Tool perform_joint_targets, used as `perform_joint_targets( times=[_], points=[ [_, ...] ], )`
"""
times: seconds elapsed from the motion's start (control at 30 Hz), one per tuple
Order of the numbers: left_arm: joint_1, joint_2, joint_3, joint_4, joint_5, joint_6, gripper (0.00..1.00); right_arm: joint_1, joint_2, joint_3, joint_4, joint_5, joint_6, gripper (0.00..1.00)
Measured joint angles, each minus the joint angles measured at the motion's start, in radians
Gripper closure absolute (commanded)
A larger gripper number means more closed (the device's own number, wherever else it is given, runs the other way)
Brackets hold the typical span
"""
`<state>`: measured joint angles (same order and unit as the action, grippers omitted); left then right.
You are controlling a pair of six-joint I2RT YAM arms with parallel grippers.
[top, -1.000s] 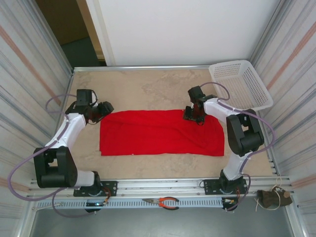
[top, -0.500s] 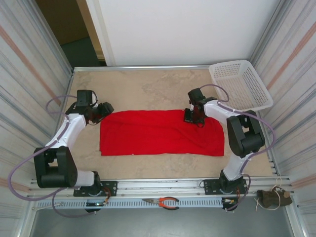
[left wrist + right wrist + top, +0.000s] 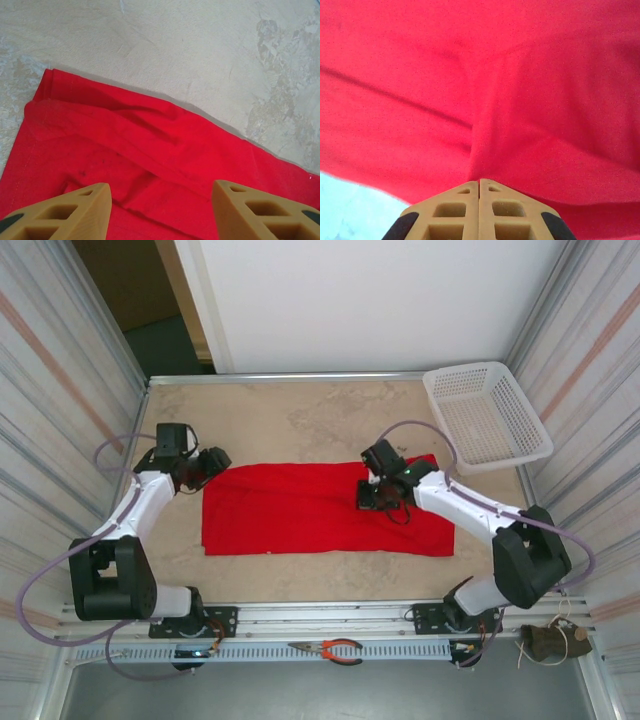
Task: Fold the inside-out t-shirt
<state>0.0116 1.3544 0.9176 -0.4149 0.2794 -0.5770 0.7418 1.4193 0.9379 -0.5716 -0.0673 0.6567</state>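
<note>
The t-shirt (image 3: 300,510) lies across the middle of the tabletop (image 3: 300,420) as a wide red band running left to right, with a straight near edge and a squared left end. What shows of it is plain red. The right hand (image 3: 378,495) sits on the right half of the band, a little in from the far edge, and its 2 fingers are pressed together on a pinch of the cloth. In the right wrist view the t-shirt (image 3: 495,90) rises from the tips of that hand (image 3: 479,182), with creases running into the pinch, and a pale strip of tabletop (image 3: 345,210) shows at the lower left. The left hand (image 3: 205,465) is at the far left corner of the band, its fingers apart and holding nothing. In the left wrist view that hand (image 3: 160,187) stands over the t-shirt (image 3: 150,155) with red cloth between its 2 tan fingers (image 3: 75,210). A soft ridge crosses the cloth there, just inside the far edge. Whether the fingers touch the cloth I cannot tell. Beyond the edge is bare mottled tabletop (image 3: 200,50). A white basket (image 3: 487,412) stands in the far right corner, close beside the t-shirt. Pliers (image 3: 335,649) with orange handles lie on the rail at the near edge, between the 2 arm bases.
</note>
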Motion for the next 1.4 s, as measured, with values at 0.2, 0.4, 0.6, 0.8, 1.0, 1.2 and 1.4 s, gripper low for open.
perform_joint_targets(
  times=[0.2,0.4,0.6,0.8,1.0,1.2,1.4],
  points=[
    [0.0,0.0,0.0,0.002,0.002,0.0,0.44,0.154,-0.125,-0.038,-0.048,0.035,0.09,0.67],
    [0.0,0.0,0.0,0.001,0.011,0.0,0.44,-0.074,-0.214,-0.071,-0.087,0.137,0.099,0.67],
    [-0.001,0.0,0.0,0.001,0.018,0.0,0.44,-0.179,-0.13,-0.098,-0.066,0.147,0.091,0.67],
    [-0.007,0.0,0.0,0.001,0.027,-0.001,0.44,-0.125,0.029,-0.098,-0.016,0.151,0.068,0.84],
    [-0.007,0.0,0.0,0.001,0.028,0.0,0.44,-0.08,0.055,-0.173,0.024,0.137,0.088,0.79],
    [-0.012,0.0,0.0,0.002,0.035,0.0,0.44,-0.224,-0.062,-0.105,-0.032,0.138,0.055,0.55],
    [-0.045,0.002,-0.014,0.023,0.044,-0.006,0.43,-0.409,0.027,0.118,-0.011,0.211,-0.042,0.43]
  ],
)
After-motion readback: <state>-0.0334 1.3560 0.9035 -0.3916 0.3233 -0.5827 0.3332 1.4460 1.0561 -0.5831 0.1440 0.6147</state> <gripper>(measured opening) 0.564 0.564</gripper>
